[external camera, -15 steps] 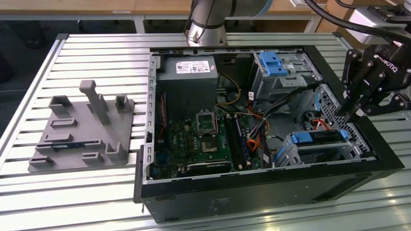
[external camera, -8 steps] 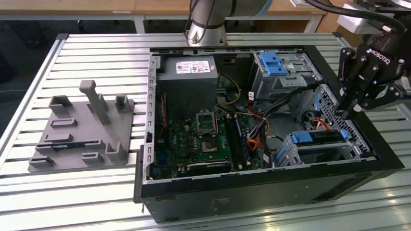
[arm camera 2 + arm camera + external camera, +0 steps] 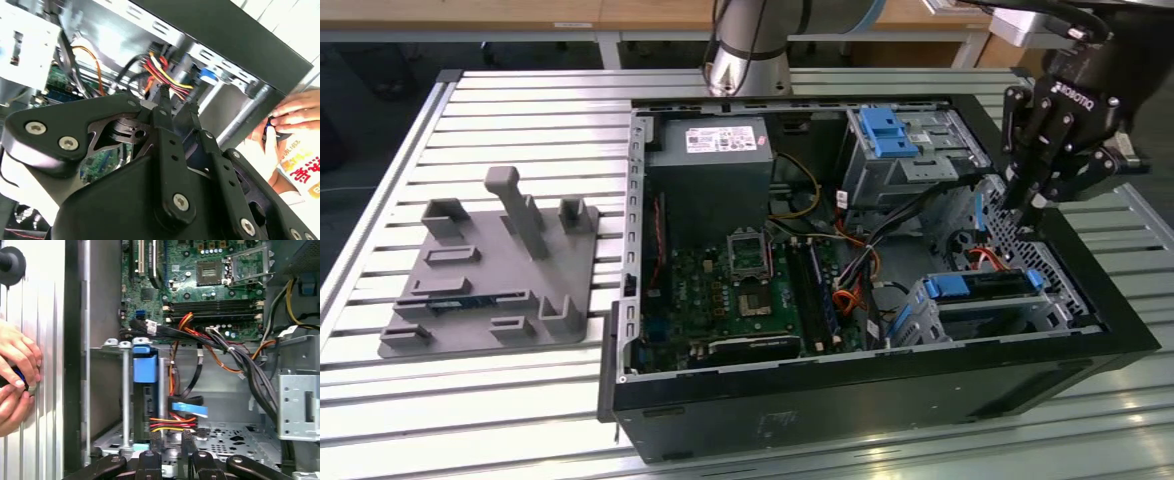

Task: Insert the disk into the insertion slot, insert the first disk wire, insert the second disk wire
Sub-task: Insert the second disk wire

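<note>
Disk (image 3: 983,287) seated in insertion slot (image 3: 917,318), computer case (image 3: 881,392) near corner, exterior view's right. Gripper (image 3: 169,435) narrow, empty, short of red-yellow power wire (image 3: 172,420) beside disk. Risk: plug misaligned, wire slips, connector jams.

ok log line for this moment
disk: in insertion slot | gripper: above case, short of red-yellow wires beside disk | person's hand: outside case wall
</note>
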